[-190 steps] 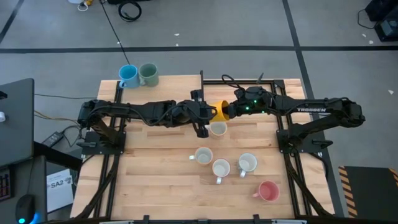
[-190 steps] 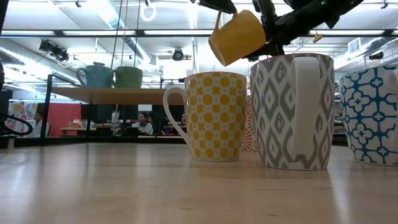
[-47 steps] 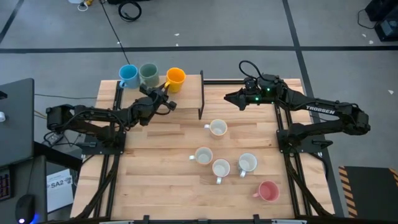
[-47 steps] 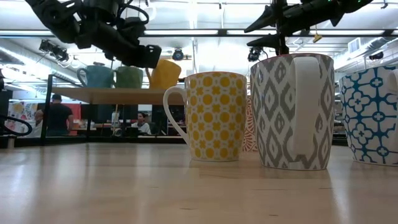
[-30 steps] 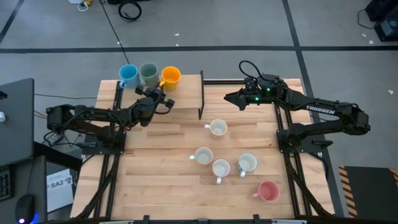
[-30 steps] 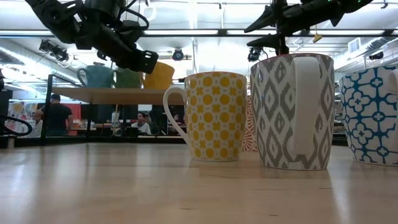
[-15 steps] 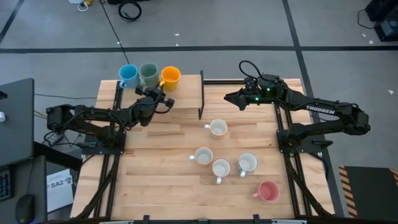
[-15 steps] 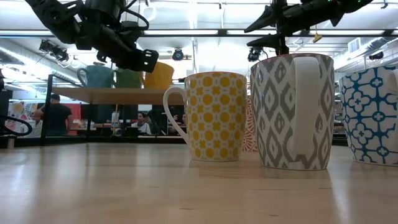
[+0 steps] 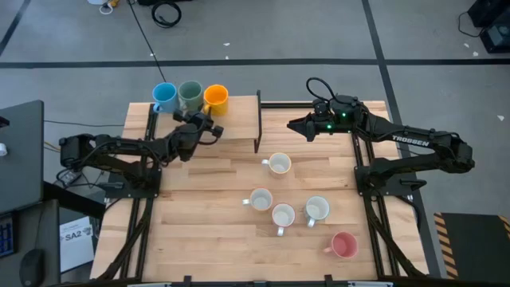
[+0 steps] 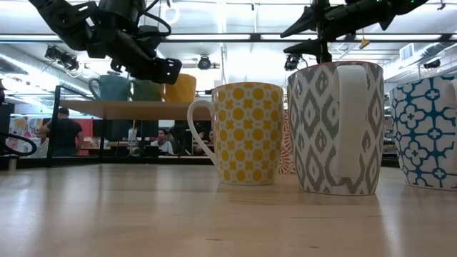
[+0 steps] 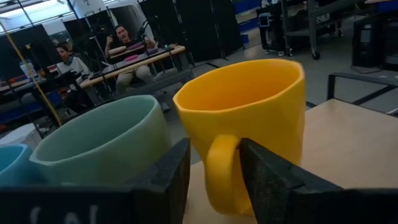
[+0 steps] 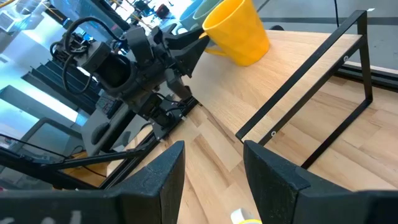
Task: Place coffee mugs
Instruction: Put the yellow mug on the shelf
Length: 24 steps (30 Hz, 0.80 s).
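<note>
Three coffee mugs stand in a row on the raised shelf at the table's far left: blue [image 9: 163, 96], dark green [image 9: 190, 96] and orange-yellow [image 9: 216, 97]. My left gripper [image 9: 209, 122] is open at the orange-yellow mug [image 11: 249, 118], one finger on each side of its handle [image 11: 221, 163]. My right gripper [image 9: 293, 126] hangs open with nothing in it above the far middle of the table. Several white mugs [image 9: 279, 164] [image 9: 260, 199] [image 9: 317, 209] and a pink mug [image 9: 343, 245] stand on their bases lower on the table. My left gripper comes level from the near side, with the orange-yellow mug's handle [image 11: 219, 155] between its fingers. One finger [image 11: 174, 177] stands clear of it. Whether the other finger [image 11: 264, 180] touches the handle I cannot tell. The mug stands upright on the shelf.
A thin black frame [image 9: 257, 121] stands upright between the two arms at the far middle. In the low view the patterned mugs [image 10: 246, 132] [image 10: 335, 128] [image 10: 428, 132] stand close to the camera. People sit in the room beyond the table [image 11: 127, 40].
</note>
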Available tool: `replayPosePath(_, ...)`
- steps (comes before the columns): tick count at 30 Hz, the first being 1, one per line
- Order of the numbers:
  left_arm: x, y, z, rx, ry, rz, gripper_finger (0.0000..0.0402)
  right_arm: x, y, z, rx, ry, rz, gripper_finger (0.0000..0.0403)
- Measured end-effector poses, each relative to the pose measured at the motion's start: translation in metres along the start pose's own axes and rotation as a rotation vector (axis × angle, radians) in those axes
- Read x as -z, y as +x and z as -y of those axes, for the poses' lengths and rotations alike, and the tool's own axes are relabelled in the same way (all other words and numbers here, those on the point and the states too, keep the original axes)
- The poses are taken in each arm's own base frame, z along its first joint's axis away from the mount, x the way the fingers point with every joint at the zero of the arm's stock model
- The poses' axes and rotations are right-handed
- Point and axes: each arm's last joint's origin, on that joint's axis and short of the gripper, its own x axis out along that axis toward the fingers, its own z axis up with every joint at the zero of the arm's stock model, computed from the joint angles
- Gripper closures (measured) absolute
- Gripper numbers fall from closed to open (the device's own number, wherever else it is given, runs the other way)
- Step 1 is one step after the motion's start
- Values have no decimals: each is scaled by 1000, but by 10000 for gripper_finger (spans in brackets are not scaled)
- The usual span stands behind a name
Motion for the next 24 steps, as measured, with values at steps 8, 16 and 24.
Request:
replayPosePath(8, 1, 8, -6, -40, -4, -13, 253, 0, 0, 0, 0, 0, 0, 234)
replayPosePath(16, 1, 8, -5, -16, -6, -10, 253, 0, 0, 0, 0, 0, 0, 234)
replayPosePath(24, 1, 8, -5, -10, -6, -4, 253, 0, 0, 0, -17, 0, -13, 234)
